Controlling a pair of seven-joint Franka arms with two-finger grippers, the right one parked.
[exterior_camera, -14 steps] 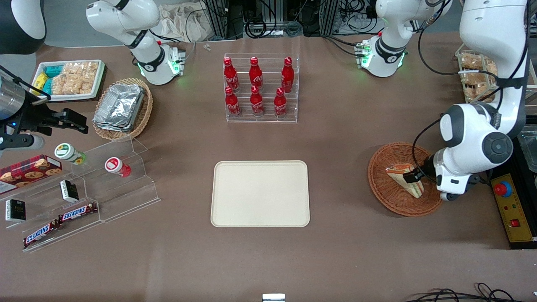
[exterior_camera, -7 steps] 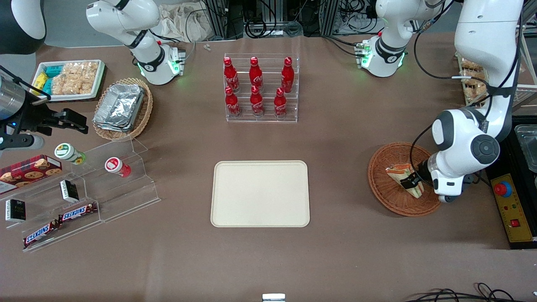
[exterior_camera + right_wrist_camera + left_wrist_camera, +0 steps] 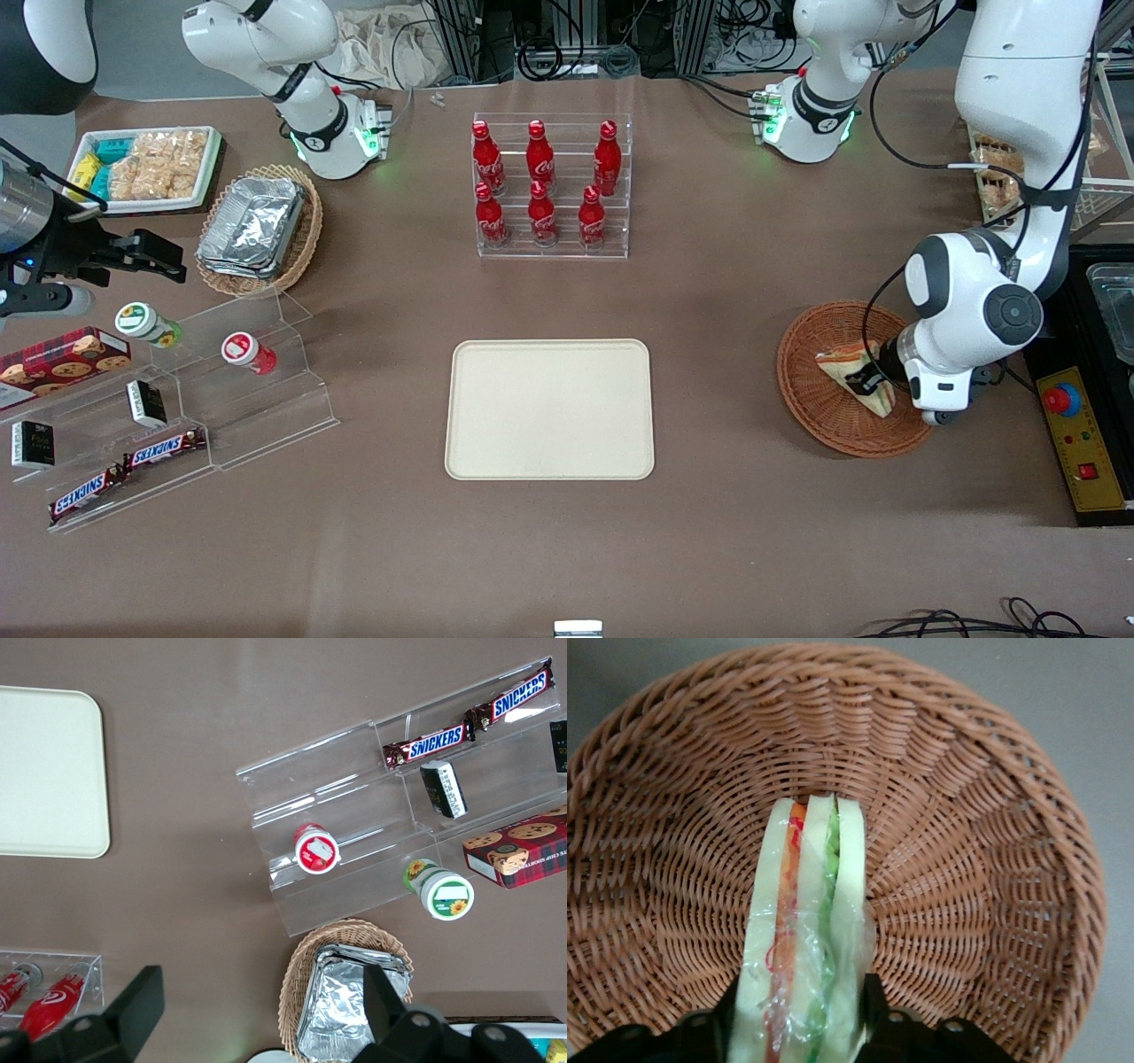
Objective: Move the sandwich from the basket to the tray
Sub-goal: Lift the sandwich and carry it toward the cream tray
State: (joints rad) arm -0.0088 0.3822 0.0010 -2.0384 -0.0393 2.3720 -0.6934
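Note:
The sandwich point(image 3: 840, 361), a pale wedge in clear wrap with red, orange and green filling, stands on edge in the round reddish-brown wicker basket point(image 3: 815, 416) at the working arm's end of the table. My left gripper point(image 3: 865, 382) is down in the basket, shut on the sandwich's thick end. In the left wrist view the sandwich point(image 3: 806, 921) sits between the two black fingers point(image 3: 873, 1010) of the gripper point(image 3: 802, 1014), with the basket's weave point(image 3: 966, 859) around it. The cream-beige tray point(image 3: 549, 409) lies bare at the table's middle, toward the parked arm from the basket; it also shows in the right wrist view point(image 3: 44, 771).
A clear rack of red cola bottles point(image 3: 549, 186) stands farther from the front camera than the tray. A yellow control box point(image 3: 1083, 443) lies beside the basket. An oval basket of foil containers point(image 3: 257, 226), a white snack tray point(image 3: 146, 167) and clear snack shelves point(image 3: 177, 416) are at the parked arm's end.
The left arm's wrist has shifted a little toward the tray, and the gripper with it. The sandwich stays between the fingers, in the basket, barely moved.

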